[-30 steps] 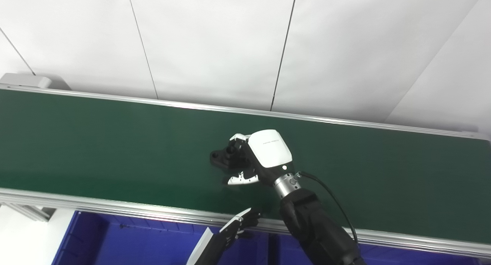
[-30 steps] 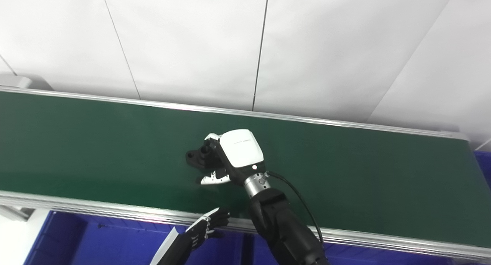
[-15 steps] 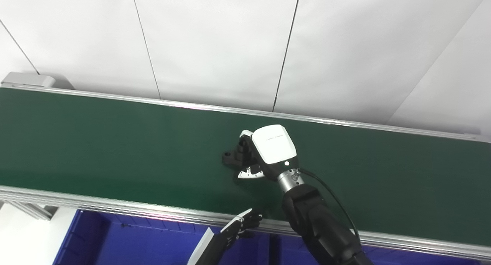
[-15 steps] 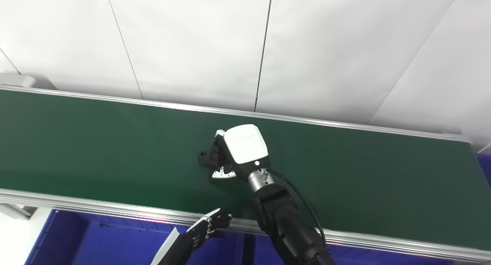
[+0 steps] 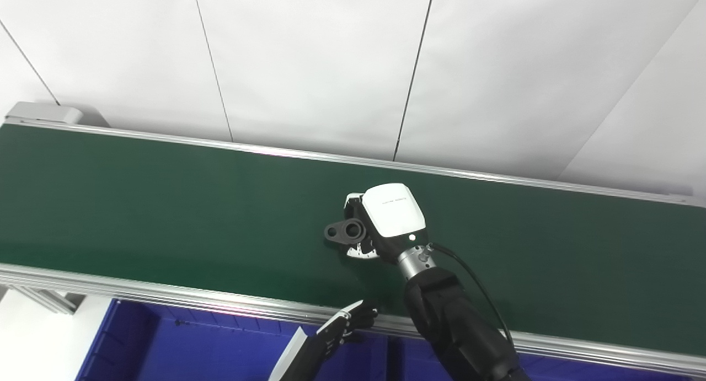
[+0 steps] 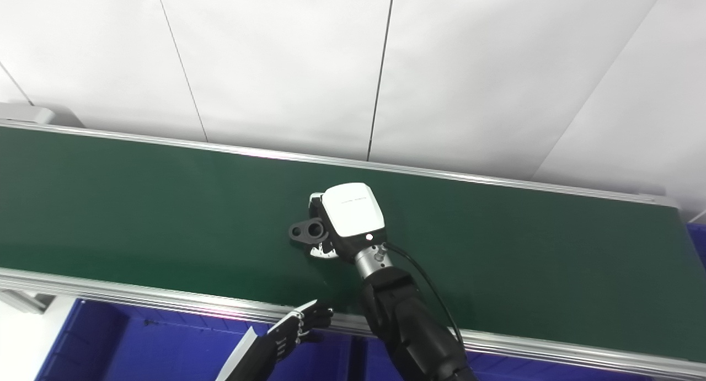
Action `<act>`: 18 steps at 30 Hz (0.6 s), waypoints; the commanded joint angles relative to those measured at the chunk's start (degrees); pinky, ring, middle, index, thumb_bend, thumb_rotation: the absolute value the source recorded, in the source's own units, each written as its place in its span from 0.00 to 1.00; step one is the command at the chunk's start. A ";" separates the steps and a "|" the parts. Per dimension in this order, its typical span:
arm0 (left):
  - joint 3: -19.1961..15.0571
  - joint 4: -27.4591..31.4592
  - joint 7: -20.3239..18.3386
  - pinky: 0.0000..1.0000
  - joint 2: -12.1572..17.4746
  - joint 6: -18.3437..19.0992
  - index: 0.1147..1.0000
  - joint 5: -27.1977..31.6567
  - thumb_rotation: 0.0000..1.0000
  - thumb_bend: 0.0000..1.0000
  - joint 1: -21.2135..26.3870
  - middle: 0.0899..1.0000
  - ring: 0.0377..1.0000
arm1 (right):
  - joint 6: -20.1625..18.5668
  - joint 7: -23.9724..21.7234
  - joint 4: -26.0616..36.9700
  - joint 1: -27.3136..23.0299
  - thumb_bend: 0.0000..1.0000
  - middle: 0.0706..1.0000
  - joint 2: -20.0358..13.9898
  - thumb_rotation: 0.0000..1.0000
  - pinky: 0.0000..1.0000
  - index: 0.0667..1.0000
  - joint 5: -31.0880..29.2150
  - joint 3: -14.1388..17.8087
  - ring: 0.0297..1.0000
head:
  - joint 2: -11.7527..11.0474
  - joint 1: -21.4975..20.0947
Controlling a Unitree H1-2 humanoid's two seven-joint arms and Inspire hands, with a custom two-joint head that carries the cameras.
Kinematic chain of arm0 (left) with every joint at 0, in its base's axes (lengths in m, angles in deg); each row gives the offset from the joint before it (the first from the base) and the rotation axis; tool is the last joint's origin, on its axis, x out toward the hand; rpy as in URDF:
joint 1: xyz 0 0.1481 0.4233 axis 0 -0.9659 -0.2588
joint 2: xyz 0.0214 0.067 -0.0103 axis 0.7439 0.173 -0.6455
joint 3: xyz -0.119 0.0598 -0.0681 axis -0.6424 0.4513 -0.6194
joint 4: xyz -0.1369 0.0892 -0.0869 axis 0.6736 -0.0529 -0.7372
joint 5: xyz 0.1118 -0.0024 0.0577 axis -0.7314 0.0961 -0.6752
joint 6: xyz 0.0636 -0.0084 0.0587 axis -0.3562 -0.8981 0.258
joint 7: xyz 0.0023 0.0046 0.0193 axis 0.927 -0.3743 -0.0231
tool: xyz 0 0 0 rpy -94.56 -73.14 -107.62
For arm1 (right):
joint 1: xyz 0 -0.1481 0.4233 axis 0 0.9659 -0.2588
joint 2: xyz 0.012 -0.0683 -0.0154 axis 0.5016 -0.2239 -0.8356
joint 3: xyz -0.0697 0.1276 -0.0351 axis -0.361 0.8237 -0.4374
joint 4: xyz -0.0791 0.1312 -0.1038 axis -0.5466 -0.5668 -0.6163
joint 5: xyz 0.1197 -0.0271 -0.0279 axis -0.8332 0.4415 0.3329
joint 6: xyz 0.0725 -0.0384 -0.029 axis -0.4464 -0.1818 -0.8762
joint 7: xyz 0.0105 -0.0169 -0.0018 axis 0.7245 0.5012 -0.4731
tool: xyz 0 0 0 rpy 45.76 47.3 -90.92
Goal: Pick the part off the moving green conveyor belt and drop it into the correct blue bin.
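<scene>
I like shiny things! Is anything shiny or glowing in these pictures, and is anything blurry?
In the left eye view, light glints pinkish on the near metal rail, and a small white light glows on the right hand. In the right eye view, the black part looks sharp; the belt is dull, with no glare.

factory line: conveyor belt [image 5: 165, 204], blue bins [image 5: 182, 353]
</scene>
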 commanded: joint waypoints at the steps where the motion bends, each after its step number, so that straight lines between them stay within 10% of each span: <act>1: 2.56 1.61 -0.81 0.79 -1.05 -0.51 0.85 -0.10 0.63 0.73 -1.74 0.85 0.84 | -1.17 -3.42 -0.62 1.72 0.51 0.19 -0.28 0.11 0.11 0.44 -0.76 -0.37 0.14 | 0.10 -0.10; 18: 2.06 2.86 -0.87 0.80 -0.23 0.98 0.86 1.04 0.64 0.72 -1.81 0.85 0.84 | -1.29 -9.18 12.03 4.45 0.51 0.20 -2.24 0.12 0.12 0.44 -4.64 2.32 0.15 | 0.39 -4.37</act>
